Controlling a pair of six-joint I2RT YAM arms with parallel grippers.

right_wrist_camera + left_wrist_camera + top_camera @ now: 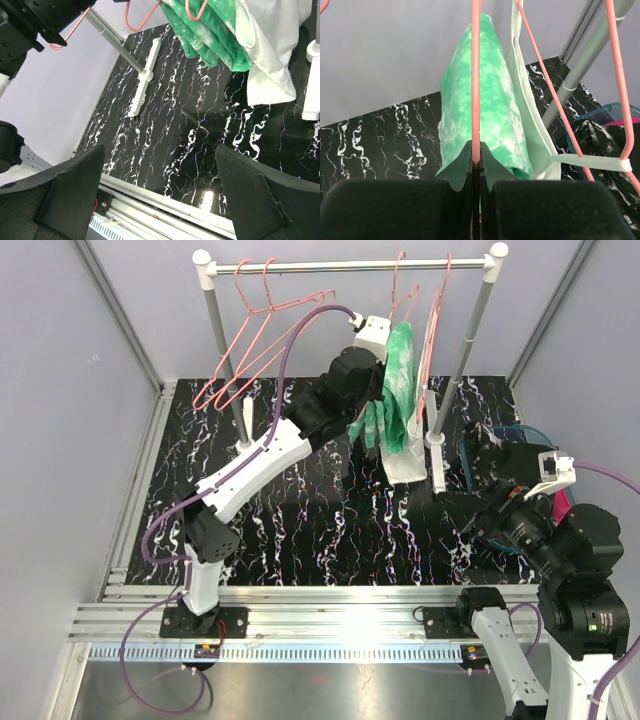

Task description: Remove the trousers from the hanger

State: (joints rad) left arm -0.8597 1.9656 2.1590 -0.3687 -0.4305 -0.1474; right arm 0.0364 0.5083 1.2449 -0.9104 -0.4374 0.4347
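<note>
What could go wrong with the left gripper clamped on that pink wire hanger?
The left gripper is shut on the pink wire hanger, not the green-and-white tie-dye cloth trousers; pulling may drag the hanger off the rail.
A white fabric strap reaches the neighbouring pink hanger and could snag.
The right gripper is open and far off, so loosened trousers may fall.

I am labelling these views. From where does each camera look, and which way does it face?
Top external: above and behind, looking down at the table and rail; both arms show.
Left wrist: on the left arm, faces the green trousers; left hand shows, shut on a pink hanger.
Right wrist: on the right arm, looks across the table toward the rail; open right hand shows.
Shared: all see the green trousers.
</note>
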